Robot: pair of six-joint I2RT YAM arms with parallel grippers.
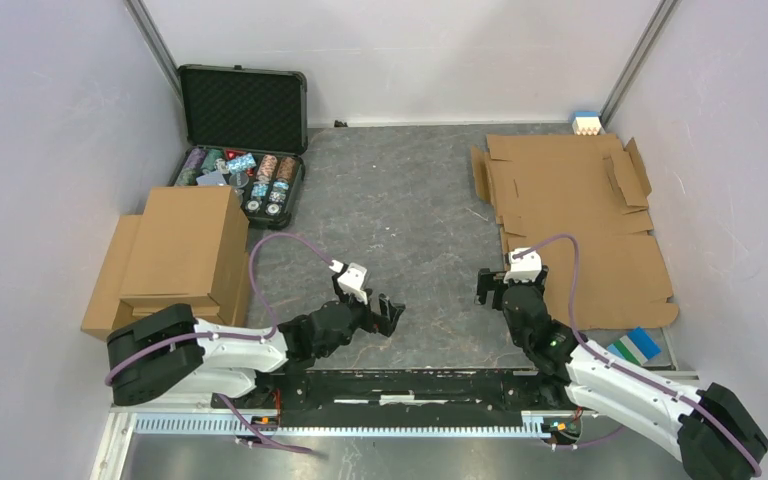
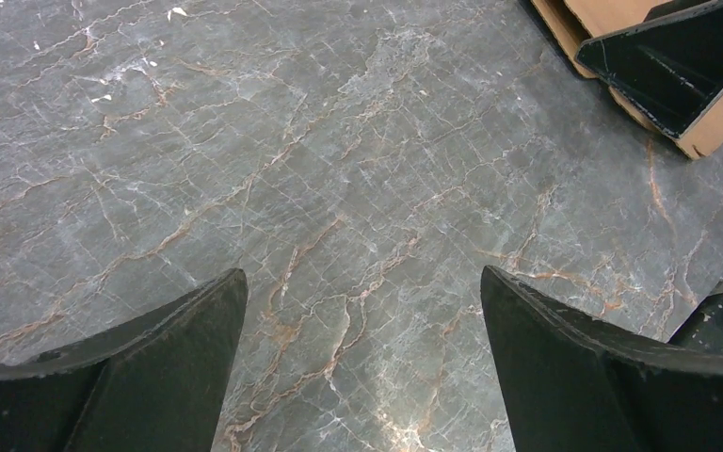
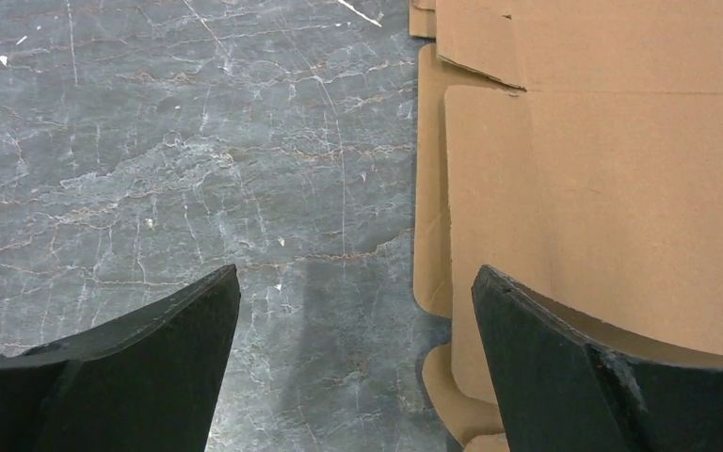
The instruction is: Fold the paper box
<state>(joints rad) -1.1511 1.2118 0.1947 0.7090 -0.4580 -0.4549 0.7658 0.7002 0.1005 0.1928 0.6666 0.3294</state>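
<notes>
Top external view, and you're looking down on a grey marbled table (image 1: 410, 200) veined with rust-coloured lines, boxed in by pale walls (image 1: 40, 150) with a metal post (image 1: 155, 45) at each far corner. Along the near edge runs a black rail (image 1: 410, 385) carrying both arm bases.

Your paper box (image 1: 580, 225) lies on the right side, an unfolded brown blank flat on the surface, flaps and slits splayed toward the right wall. Far left, an open poker chip case (image 1: 245, 140) sits with its lid upright and chips in rows. Just in front of it is a stack of cardboard boxes (image 1: 175, 255) against the left wall. A small blue-and-white block (image 1: 586, 123) sits in the far right corner, and some teal cards (image 1: 635, 345) lie by the blank's near edge.

Now your arms. The left gripper (image 1: 392, 318) sits low over bare table near the middle, jaws spread wide with nothing between them. On the left wrist camera its dark fingers (image 2: 169, 367) frame only stone.

The right gripper (image 1: 493, 290) is at the blank's left edge, jaws just as wide and empty. On the right wrist view, one of its fingers sits over stone and the other finger (image 3: 602, 377) over the cardboard. Whether that one touches it, you can't tell.
</notes>
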